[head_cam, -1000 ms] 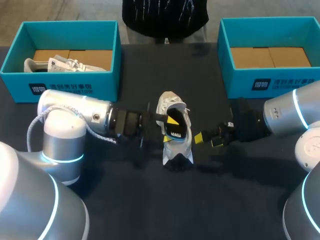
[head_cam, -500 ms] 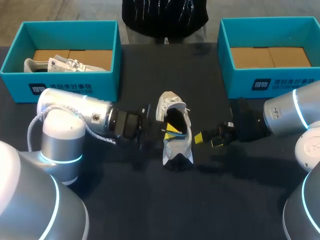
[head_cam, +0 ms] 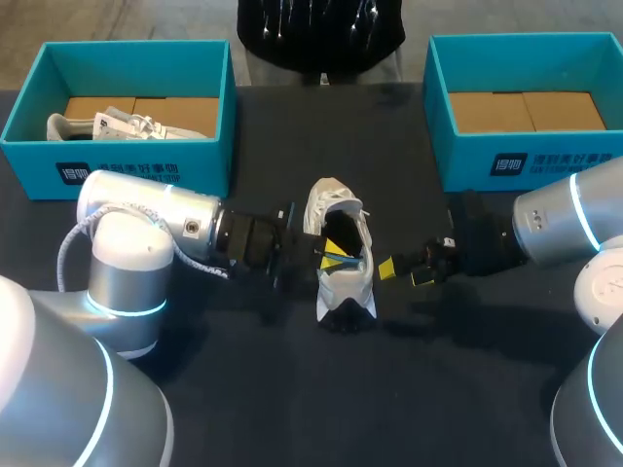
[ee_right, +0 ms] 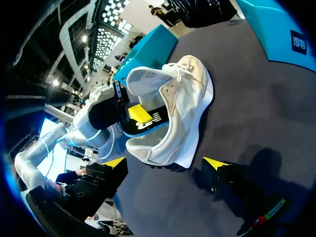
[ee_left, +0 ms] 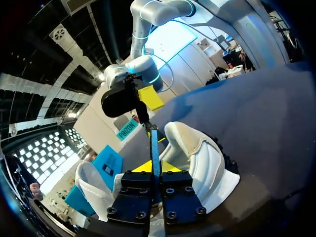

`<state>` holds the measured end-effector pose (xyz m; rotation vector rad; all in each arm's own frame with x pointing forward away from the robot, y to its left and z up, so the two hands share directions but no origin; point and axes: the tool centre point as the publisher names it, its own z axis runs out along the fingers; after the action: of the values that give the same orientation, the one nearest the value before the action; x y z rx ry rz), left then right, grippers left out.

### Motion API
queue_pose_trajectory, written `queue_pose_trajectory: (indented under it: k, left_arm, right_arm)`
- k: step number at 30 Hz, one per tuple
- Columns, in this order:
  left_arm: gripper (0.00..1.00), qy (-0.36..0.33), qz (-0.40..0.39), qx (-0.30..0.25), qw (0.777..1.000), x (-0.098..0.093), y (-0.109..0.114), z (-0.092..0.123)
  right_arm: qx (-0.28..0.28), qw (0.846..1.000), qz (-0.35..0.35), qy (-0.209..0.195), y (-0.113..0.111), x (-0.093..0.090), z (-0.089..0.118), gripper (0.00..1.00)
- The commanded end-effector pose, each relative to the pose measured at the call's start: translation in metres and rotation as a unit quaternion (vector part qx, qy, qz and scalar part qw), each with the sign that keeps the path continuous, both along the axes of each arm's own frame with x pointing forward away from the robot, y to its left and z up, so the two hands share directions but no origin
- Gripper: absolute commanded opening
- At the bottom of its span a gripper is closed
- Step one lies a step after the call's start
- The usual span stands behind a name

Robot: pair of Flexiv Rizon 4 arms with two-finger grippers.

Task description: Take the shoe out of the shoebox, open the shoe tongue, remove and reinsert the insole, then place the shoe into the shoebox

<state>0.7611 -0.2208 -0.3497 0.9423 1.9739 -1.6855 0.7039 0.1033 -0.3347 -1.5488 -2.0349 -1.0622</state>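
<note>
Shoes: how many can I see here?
2. One shoe stands mid-table; a second shoe lies in the left box. The box walls could hide more.

Shoe (head_cam: 344,292) white cloth, matt; table (head_cam: 292,389) dark matt; arms (head_cam: 146,216) smooth glossy metal

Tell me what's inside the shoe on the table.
A black insole with a blue edge sticks partly out of the shoe, pinched by the left gripper. The upper covers the toe end, so how far in the insole reaches cannot be seen.
</note>
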Motion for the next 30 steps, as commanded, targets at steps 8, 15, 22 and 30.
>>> queue_pose_trajectory:
  k: [8,15,22,30]
  left_arm:
    - [0.43,-0.007,0.002,-0.019,1.000,-0.009,0.007,0.019]
    - [0.35,-0.017,-0.003,-0.028,0.999,-0.014,0.009,0.030]
    - [0.00,-0.018,-0.010,-0.025,0.999,-0.021,0.012,0.029]
    - [0.00,-0.009,-0.013,-0.014,1.000,-0.023,0.008,0.019]
  right_arm:
    - [0.000,1.000,-0.001,-0.001,0.001,0.000,-0.001,1.00]
    - [0.000,1.000,-0.001,-0.001,0.001,0.000,-0.001,1.00]
    - [0.000,1.000,-0.001,-0.001,0.001,0.000,-0.001,1.00]
    - [0.000,1.000,-0.001,-0.001,0.001,0.000,-0.001,1.00]
